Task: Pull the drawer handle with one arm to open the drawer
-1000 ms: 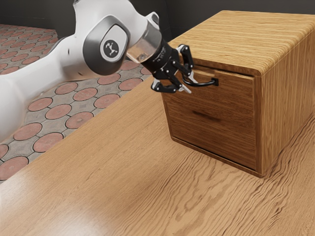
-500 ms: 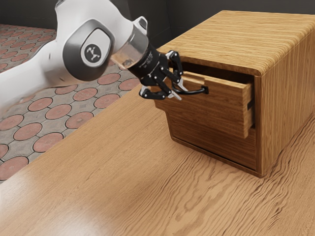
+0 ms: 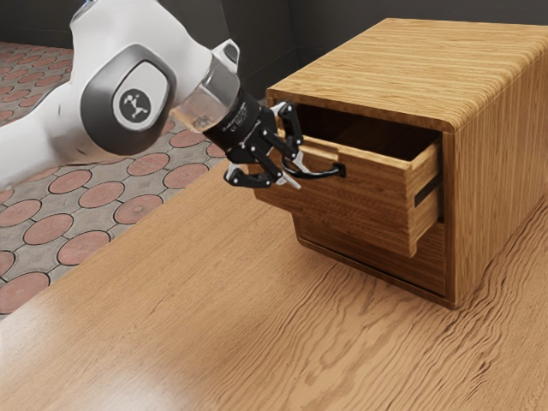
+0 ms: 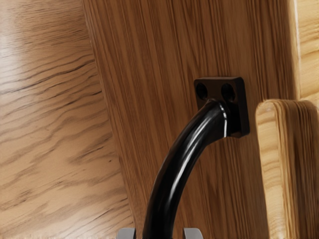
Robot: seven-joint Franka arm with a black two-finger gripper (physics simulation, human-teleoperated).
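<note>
Now wooden drawer (image 3: 368,201), top slot of cabinet (image 3: 445,68) on worktop (image 3: 214,325), stands partly out. Black curved handle (image 3: 318,169) on its front, black fingers (image 3: 285,122) clamped on it from 2 sides. Since 0.5 s ago: drawer farther out, arm drawn back.

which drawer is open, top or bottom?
The top drawer, with the black handle at the gripper: it juts out of the cabinet, showing its dark inside. The bottom drawer sits flush.
</note>
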